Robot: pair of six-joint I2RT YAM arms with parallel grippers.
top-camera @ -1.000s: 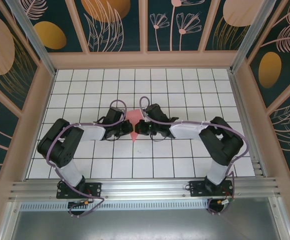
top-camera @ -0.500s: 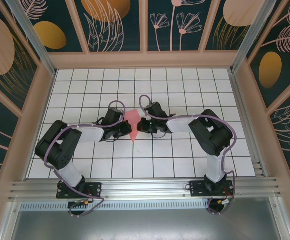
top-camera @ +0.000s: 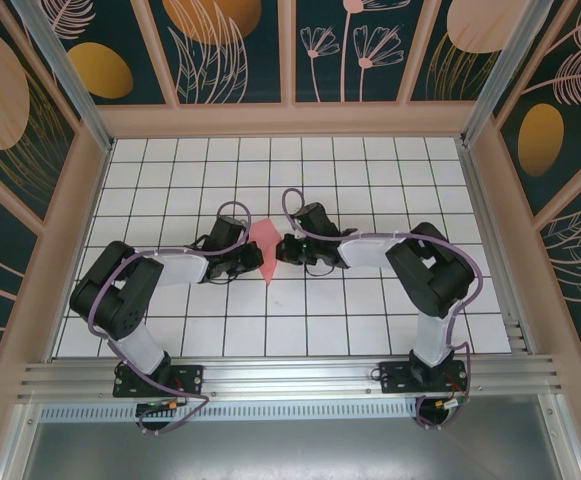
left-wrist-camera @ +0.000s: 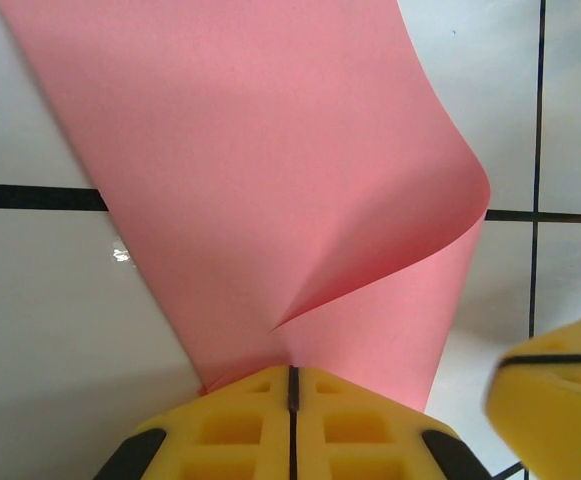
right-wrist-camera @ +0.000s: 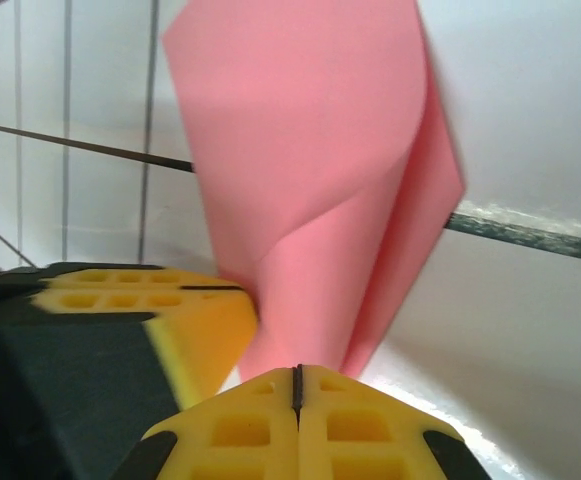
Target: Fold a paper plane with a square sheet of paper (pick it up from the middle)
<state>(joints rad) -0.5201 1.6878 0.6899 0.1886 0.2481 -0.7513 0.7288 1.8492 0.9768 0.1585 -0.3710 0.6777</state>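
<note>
The paper plane [top-camera: 265, 243] is a salmon-pink folded sheet, wide at its far end and narrowing to a point toward the arms. It is held just above the white grid table [top-camera: 370, 180] at the centre. My left gripper [top-camera: 254, 262] is shut on its left side. In the left wrist view the yellow fingertips [left-wrist-camera: 260, 395] pinch the paper plane [left-wrist-camera: 270, 190], whose right flap curls over. My right gripper [top-camera: 283, 250] is shut on the other side. In the right wrist view the paper plane [right-wrist-camera: 310, 170] rises curled from my right gripper [right-wrist-camera: 297, 372].
The two grippers sit almost touching. The right gripper's yellow finger [left-wrist-camera: 560, 390] shows at the lower right of the left wrist view, and the left gripper's finger [right-wrist-camera: 140, 310] at the left of the right wrist view. Wooden walls [top-camera: 290, 118] surround the table.
The right arm's elbow swung inward and then a little back out, and its gripper shifted slightly to the right. The left arm and the paper have hardly moved.
</note>
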